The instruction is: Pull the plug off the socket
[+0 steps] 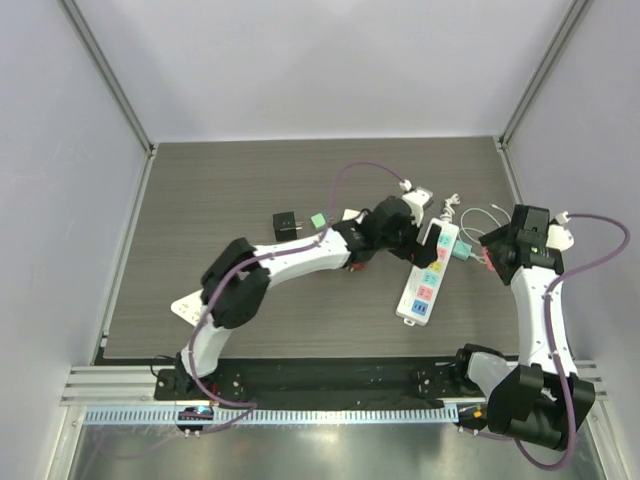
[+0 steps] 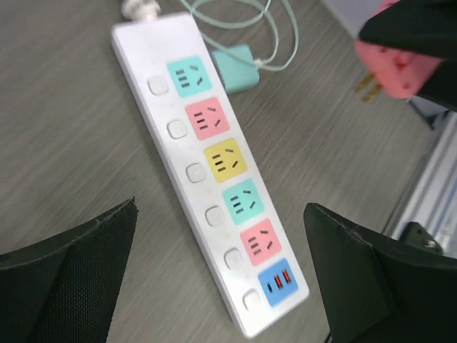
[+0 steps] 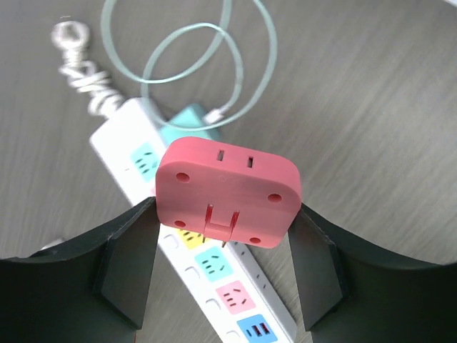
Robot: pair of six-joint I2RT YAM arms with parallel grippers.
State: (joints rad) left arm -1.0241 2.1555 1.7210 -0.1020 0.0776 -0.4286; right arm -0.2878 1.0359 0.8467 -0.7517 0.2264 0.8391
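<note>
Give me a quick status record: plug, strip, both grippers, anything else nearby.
plug: pink plug, out of the socket, prongs bare, held clear of the strip
right gripper: shut on pink plug
left gripper: open, above the power strip, holding nothing
power strip: lying flat, sockets on its face all empty
beside strip: teal charger with looped cable
elsewhere: black adapter, left of the strip

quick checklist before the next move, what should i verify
1. Pink plug clamped in right claw: ok.
2. Plug lifted clear of power strip, prongs in air: ok.
3. Sockets on the strip's face all vacant: ok.
4. Left claw gripping strip: not ok, open, fingers either side of it.
5. Teal charger beside strip out of the path: cannot tell.
</note>
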